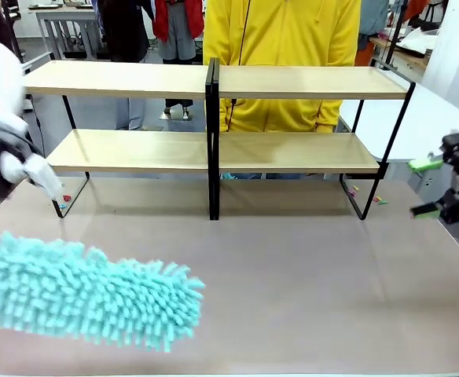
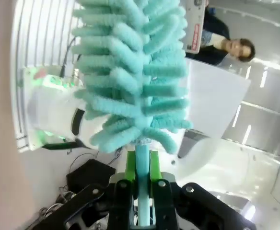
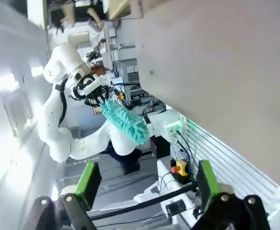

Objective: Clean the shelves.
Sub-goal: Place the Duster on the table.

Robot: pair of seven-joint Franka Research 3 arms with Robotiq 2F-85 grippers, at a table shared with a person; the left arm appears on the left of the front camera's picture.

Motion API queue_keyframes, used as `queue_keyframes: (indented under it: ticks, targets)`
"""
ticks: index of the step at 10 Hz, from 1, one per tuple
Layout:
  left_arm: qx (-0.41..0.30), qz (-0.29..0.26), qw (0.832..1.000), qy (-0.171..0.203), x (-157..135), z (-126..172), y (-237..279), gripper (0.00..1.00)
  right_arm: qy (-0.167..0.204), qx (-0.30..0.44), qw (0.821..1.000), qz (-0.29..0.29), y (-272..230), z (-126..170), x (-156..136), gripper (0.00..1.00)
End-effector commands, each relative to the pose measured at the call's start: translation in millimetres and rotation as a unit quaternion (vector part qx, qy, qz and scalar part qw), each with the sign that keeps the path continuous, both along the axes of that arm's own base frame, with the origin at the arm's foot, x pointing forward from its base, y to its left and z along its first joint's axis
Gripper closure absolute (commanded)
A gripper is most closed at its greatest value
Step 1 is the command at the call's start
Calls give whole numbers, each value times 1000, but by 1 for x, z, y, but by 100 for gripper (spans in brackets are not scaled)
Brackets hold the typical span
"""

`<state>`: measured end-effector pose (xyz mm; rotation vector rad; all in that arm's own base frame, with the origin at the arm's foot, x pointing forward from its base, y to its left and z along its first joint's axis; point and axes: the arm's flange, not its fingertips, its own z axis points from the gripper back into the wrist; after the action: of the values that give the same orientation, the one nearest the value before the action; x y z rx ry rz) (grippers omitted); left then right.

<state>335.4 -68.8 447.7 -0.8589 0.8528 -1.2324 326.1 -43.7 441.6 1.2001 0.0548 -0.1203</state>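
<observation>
Two bare shelves (image 1: pixel 214 82), left tool (image 2: pixel 141 191) gripping teal duster (image 1: pixel 80 290)

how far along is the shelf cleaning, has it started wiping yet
Done: the left gripper is shut on the handle of the teal duster. In hand: the duster hangs low over the near side of the table, well short of the shelves, touching no board. The right gripper is open and empty at the table's right edge. Left: all four boards, upper and lower, are not yet wiped.
</observation>
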Motion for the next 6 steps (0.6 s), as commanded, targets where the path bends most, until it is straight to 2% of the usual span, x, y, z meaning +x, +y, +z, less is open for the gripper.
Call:
queue_keyframes:
  ticks: [1,2,3,4,5,6]
  targets:
    - [-11,155,988,-17,28,9,1,88,-34,3,999,5,2,18,-4,0]
    - [0,0,1000,0,0,0,0,88,-34,3,999,5,2,18,-4,0]
    - [0,0,1000,0,0,0,0,88,-34,3,999,5,2,18,-4,0]
    - [-2,58,998,2,21,-17,-1,88,-34,3,999,5,2,18,-4,0]
    - [-9,59,998,-3,38,-25,-12,88,-34,3,999,5,2,18,-4,0]
    - [-15,83,996,-27,47,-32,-18,88,-34,3,999,5,2,18,-4,0]
